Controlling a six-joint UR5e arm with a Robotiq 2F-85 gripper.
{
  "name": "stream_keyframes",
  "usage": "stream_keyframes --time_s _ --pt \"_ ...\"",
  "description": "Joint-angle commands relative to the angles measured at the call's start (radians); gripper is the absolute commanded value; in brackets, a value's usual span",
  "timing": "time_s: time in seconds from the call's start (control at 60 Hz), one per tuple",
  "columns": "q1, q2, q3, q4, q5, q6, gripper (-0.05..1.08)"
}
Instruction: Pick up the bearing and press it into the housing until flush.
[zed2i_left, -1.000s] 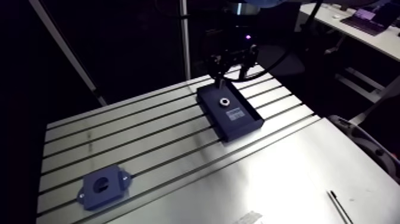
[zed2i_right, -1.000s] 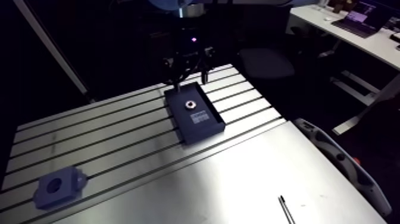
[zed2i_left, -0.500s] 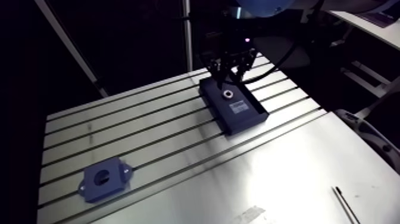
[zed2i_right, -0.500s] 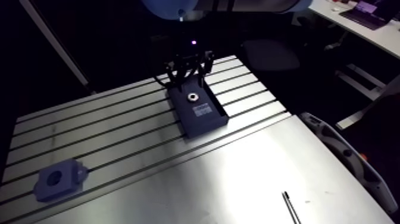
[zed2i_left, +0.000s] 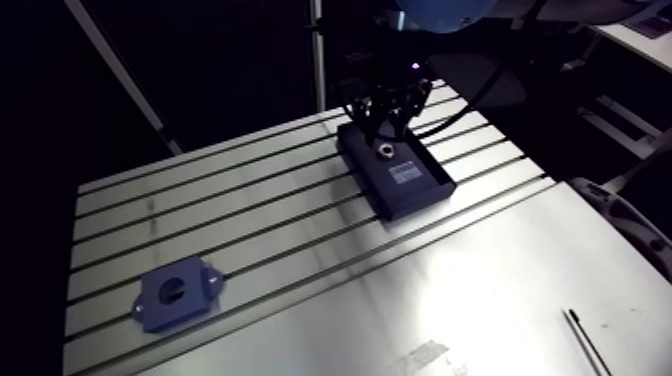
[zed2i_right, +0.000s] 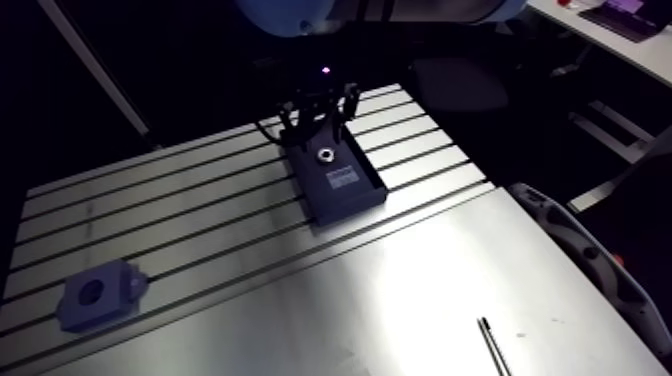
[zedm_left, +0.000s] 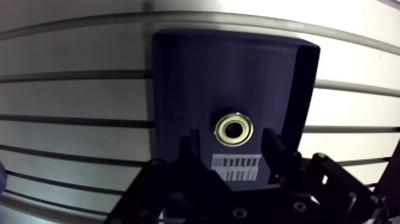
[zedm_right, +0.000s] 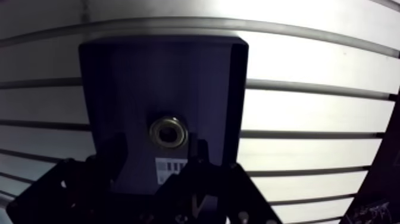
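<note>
Robotics lab bench, an assembly-test setup. The worktop (zed2i_left: 300, 250) is slotted aluminium plate (slot rows run the full width), industrial rather than domestic. A robot's two-finger pincer (zedm_left: 231, 137) hangs over a dark parts tray (zed2i_left: 420, 195) holding one metal bearing (zedm_left: 233, 129). A blue block housing (zed2i_left: 175, 293) with a round bore sits well apart on the slots. A thin dark rod (zed2i_left: 590, 342) lies on the plain sheet section.

On my feed the slotted aluminium surface (zed2i_left: 250, 215) is brightly lit, its near part a smooth plate (zed2i_left: 480, 290) catching pale light; behind it I see mostly darkness, with a pale slanted bar (zed2i_left: 120, 74) and an upright post (zed2i_left: 318, 50) at the far edge
</note>
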Motion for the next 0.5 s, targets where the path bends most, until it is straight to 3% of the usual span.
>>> stream_keyframes --time_s 0.017,0.5 --pt "0.0 0.005 0.001 -0.002 -0.002 0.001 0.37" --pt "0.0 0.022 0.0 -0.005 -0.007 0.01 0.37"
